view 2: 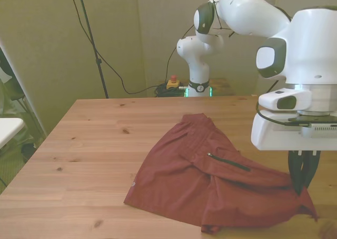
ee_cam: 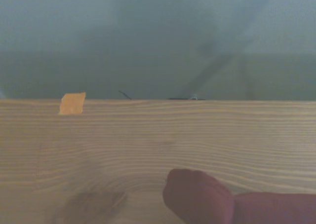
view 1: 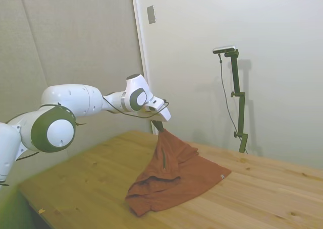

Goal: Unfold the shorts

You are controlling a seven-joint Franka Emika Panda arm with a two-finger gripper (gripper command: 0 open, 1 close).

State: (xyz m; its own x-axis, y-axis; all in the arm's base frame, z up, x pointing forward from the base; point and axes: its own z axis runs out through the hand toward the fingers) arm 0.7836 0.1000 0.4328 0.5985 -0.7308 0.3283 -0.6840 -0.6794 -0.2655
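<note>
Now rust-brown shorts [view 2: 210,181] sprawled mid-table [view 2: 79,144], one corner pinched and lifted by gripper [view 2: 303,183], clamped tight on cloth. Soft, light, floppy; best gripped at hem or waistband edge, likely draping and sliding easily.

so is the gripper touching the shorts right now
Touching: in the front view the gripper pinches a raised corner of the shorts.
</note>
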